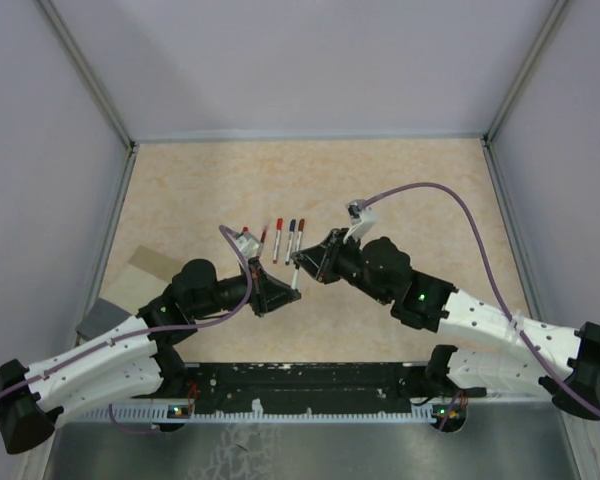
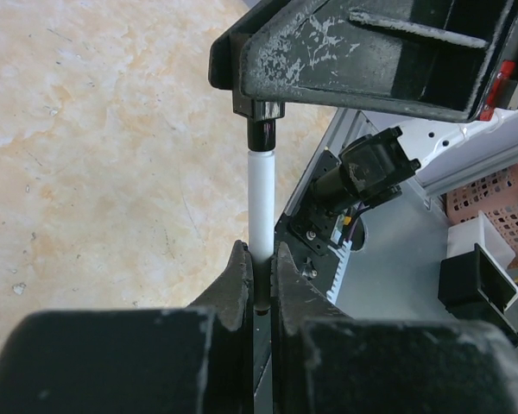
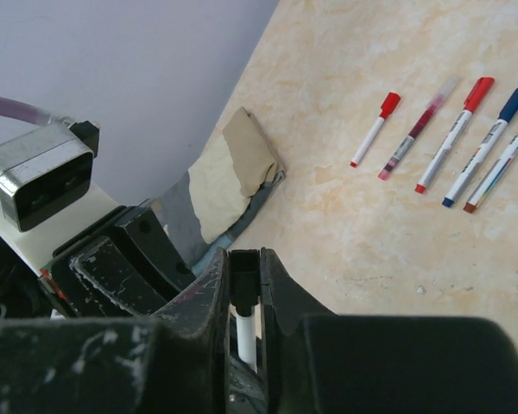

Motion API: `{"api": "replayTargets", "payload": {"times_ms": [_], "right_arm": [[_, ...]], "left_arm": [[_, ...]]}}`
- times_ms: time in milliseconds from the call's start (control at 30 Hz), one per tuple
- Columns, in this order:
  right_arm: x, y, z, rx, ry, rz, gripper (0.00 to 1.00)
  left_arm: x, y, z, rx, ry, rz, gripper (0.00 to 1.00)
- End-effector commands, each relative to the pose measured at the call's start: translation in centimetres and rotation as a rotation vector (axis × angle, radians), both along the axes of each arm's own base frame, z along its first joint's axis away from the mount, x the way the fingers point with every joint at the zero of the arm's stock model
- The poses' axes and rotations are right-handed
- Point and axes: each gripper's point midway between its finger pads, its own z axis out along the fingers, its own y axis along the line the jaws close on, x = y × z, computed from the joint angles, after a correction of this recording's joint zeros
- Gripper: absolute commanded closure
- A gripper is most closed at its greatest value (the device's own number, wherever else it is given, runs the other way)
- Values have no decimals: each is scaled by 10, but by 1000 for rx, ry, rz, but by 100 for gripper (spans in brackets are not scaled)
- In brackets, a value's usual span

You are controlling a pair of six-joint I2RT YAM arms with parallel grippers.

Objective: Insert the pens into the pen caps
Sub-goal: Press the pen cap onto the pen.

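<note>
A white-barrelled pen (image 2: pixel 261 198) stands upright between the two arms above the table, and my left gripper (image 2: pixel 261 259) is shut on its lower end. A black pen cap (image 2: pixel 261 134) sits on the pen's top end. My right gripper (image 3: pixel 244 263) is shut on that black cap (image 3: pixel 244 285), with the white barrel (image 3: pixel 245 336) showing below it. In the top view the two grippers meet tip to tip around the pen (image 1: pixel 296 279). Several capped pens (image 3: pixel 456 134) with red, dark-red and blue caps lie in a row on the table (image 1: pixel 291 238).
A tan and grey folded cloth (image 3: pixel 242 164) lies at the foot of the left wall (image 1: pixel 140 270). White walls enclose the beige table (image 1: pixel 410 200). A pink basket (image 2: pixel 501 194) sits beyond the table's near edge.
</note>
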Motion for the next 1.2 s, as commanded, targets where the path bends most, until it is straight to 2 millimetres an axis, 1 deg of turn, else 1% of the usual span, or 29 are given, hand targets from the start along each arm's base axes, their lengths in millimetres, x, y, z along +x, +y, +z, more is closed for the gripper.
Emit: {"api": "replayTargets", "payload": {"times_ms": [0, 33, 167, 233, 367, 433, 533, 633, 733, 833, 900, 933, 1000, 1033, 1167], "right_arm": [[1, 1, 17, 37, -7, -1, 97], [0, 0, 14, 32, -1, 2, 100], [-12, 2, 4, 19, 37, 33, 100], [-21, 2, -4, -26, 49, 36, 100], [-40, 5, -30, -103, 90, 63, 100], [-50, 9, -44, -120, 115, 83, 100], [-64, 14, -62, -157, 131, 105, 100], [-83, 21, -83, -177, 157, 128, 100], [-103, 24, -104, -172, 196, 142, 100], [-120, 27, -123, -192, 228, 160, 100], [-132, 30, -132, -227, 239, 179, 100], [-134, 30, -136, -232, 245, 174, 100], [-134, 28, -135, -210, 250, 165, 100], [-131, 26, -130, -192, 247, 151, 100], [-104, 16, -88, -180, 152, 74, 100]], "left_arm": [[3, 0, 27, -57, -57, 9, 100], [4, 1, 31, -64, -68, 17, 100], [10, 5, 49, -114, -101, 59, 100], [10, 5, 58, -139, -122, 58, 100], [12, 6, 76, -168, -163, 68, 100], [12, 5, 88, -193, -187, 64, 100], [12, 5, 100, -218, -208, 65, 100], [13, 6, 112, -244, -222, 76, 100], [15, 8, 121, -253, -236, 92, 100], [18, 6, 126, -263, -239, 99, 100], [20, 4, 127, -267, -239, 99, 100], [20, 3, 127, -266, -241, 99, 100], [21, 2, 129, -266, -246, 98, 100], [22, 2, 129, -261, -248, 99, 100], [23, 1, 121, -230, -237, 100, 100]]}}
